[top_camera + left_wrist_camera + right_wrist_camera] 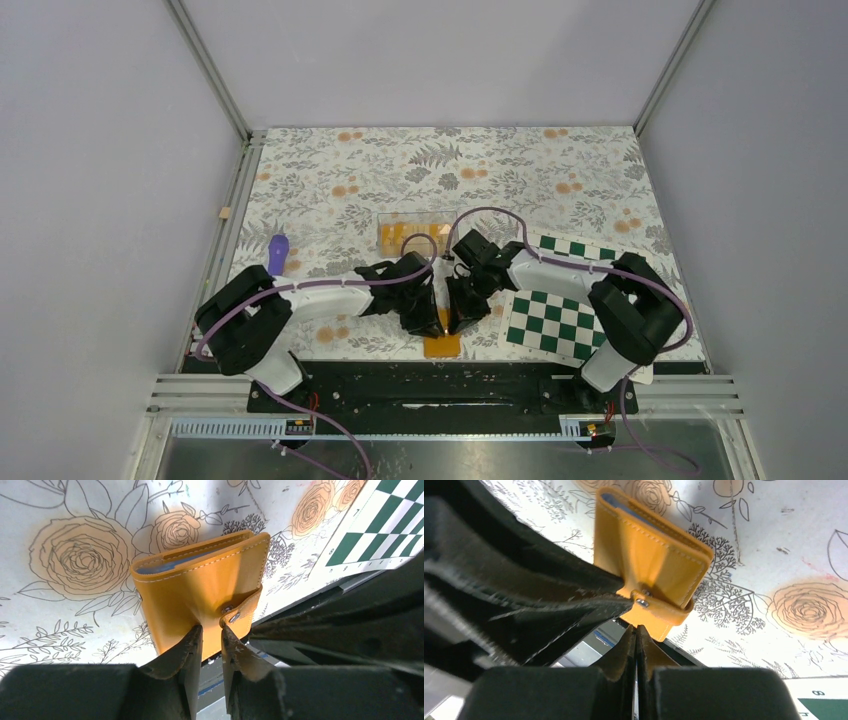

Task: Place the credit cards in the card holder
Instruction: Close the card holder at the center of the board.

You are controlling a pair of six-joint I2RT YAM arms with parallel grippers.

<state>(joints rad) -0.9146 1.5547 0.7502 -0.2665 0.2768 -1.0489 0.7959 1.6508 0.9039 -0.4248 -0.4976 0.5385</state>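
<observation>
The card holder (441, 346), an orange folded wallet, stands at the table's near edge between both grippers. In the left wrist view the card holder (200, 585) shows light-blue pockets at its top, and its strap with a stud (234, 616) is lifted off the cover. My left gripper (211, 630) is slightly open at the tip of the strap. My right gripper (636, 628) is shut near the cover's lower edge. The credit cards (400, 236) lie orange in a clear box behind the grippers.
A clear plastic box (385, 222) sits mid-table. One green-and-white chequered board lies at the right, also in the left wrist view (385, 525). A purple object (278, 254) lies at the left. The black table edge (440, 375) is just below the wallet.
</observation>
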